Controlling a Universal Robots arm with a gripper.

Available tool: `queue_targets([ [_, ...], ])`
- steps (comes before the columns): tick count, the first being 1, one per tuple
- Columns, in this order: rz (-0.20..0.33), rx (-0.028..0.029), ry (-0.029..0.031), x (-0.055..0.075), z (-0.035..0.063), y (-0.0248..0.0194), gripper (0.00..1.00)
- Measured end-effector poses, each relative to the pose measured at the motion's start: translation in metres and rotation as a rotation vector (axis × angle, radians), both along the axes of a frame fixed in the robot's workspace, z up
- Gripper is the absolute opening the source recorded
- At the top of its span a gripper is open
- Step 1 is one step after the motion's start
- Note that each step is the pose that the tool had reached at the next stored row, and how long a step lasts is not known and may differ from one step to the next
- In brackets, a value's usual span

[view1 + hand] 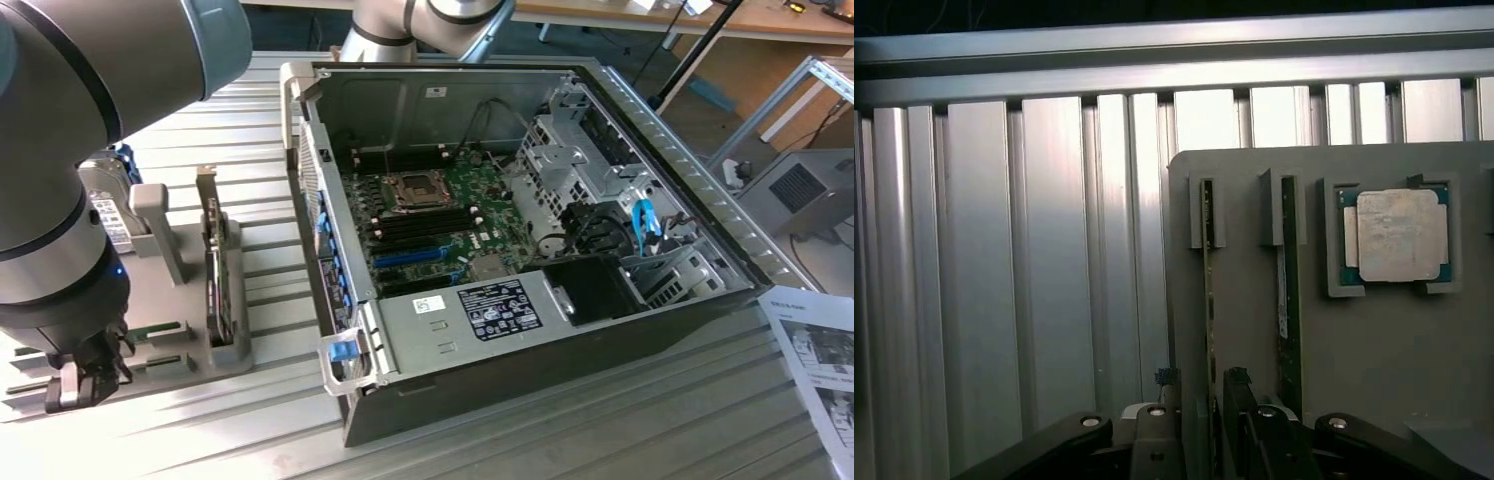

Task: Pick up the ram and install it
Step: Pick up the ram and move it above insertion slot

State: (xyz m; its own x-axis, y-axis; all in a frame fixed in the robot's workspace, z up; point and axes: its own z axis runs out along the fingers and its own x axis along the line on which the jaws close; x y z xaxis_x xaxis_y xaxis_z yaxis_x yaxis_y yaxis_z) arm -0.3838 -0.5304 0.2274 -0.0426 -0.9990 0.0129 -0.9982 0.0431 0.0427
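One arm, exterior view: gripper low at holder, beside open PC case. Wrist view: jaws released, standing either side of ram, which sits edgewise in its slot; twin alongside, processor beyond.

You've got a ribbed aluminium tabletop bearing an open computer case, a grey holder block beside it, and a printed sheet at one edge.

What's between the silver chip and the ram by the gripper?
In the wrist view, the twin stick stands between the ram and the chip.
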Motion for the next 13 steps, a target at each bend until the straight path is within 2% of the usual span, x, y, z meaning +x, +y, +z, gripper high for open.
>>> queue_targets([
  [9,0.0,0.0009,-0.0003,0.0,-0.0007,0.0004,0.31],
  [13,0.0,0.0007,0.0,0.0,-0.0049,0.001,0.31],
])
